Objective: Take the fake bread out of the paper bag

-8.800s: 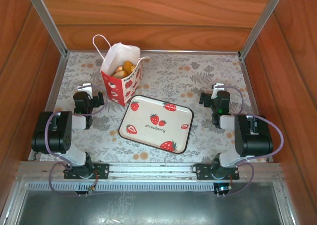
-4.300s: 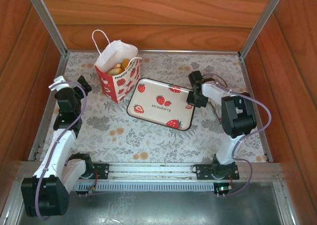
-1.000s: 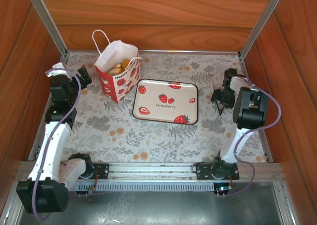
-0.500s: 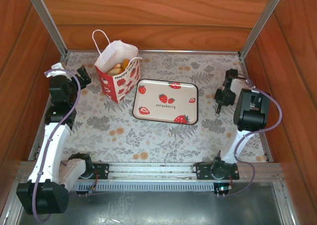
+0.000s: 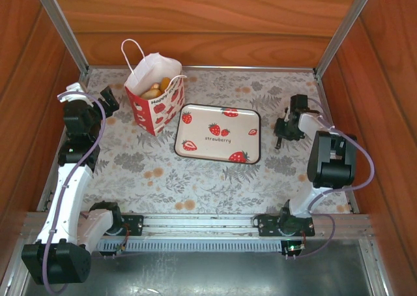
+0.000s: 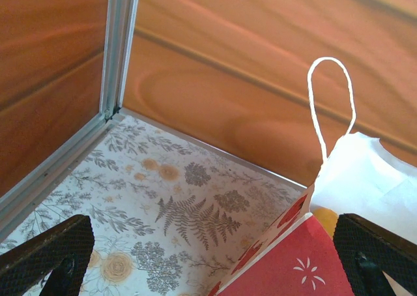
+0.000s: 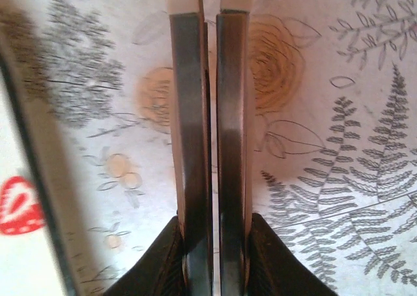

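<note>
Just beside the spread left pincer point(image 5: 109, 102) stands the paper bag point(image 5: 154, 111), fake bread point(image 5: 157, 87) inside.

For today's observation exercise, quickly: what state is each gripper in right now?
Left gripper: open, holding nothing, facing the paper bag.
Right gripper: shut, holding a thin tong-like tool.

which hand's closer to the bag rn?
Left. The left hand is open, just left of the bag. The right hand, shut, is past the tray's right edge, with the whole tray between it and the bag.
</note>
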Controlling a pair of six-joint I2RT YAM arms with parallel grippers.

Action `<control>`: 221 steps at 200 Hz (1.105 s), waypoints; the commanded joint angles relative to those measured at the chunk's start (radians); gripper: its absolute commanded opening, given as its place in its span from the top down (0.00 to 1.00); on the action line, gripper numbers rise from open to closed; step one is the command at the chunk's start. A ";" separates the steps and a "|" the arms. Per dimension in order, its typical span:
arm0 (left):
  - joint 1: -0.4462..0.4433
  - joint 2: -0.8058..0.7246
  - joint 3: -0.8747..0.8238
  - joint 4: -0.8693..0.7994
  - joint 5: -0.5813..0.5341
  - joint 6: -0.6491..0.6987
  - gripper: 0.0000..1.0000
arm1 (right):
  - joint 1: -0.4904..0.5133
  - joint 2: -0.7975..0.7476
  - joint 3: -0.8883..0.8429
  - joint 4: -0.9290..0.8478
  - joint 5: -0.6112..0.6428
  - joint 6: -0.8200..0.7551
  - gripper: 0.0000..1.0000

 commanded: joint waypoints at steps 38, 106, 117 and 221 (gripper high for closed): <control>-0.002 -0.027 0.019 -0.008 0.001 0.004 0.00 | 0.012 -0.054 -0.031 0.028 -0.017 0.034 0.88; -0.004 -0.044 0.016 -0.009 -0.006 0.011 0.00 | 0.015 0.097 0.058 -0.020 0.089 0.055 0.81; -0.003 -0.046 0.014 -0.005 -0.006 0.013 0.00 | 0.016 0.128 0.078 -0.027 0.100 0.048 0.80; -0.003 -0.038 0.023 -0.003 -0.013 0.024 0.00 | 0.017 0.231 0.117 0.007 0.118 0.035 0.52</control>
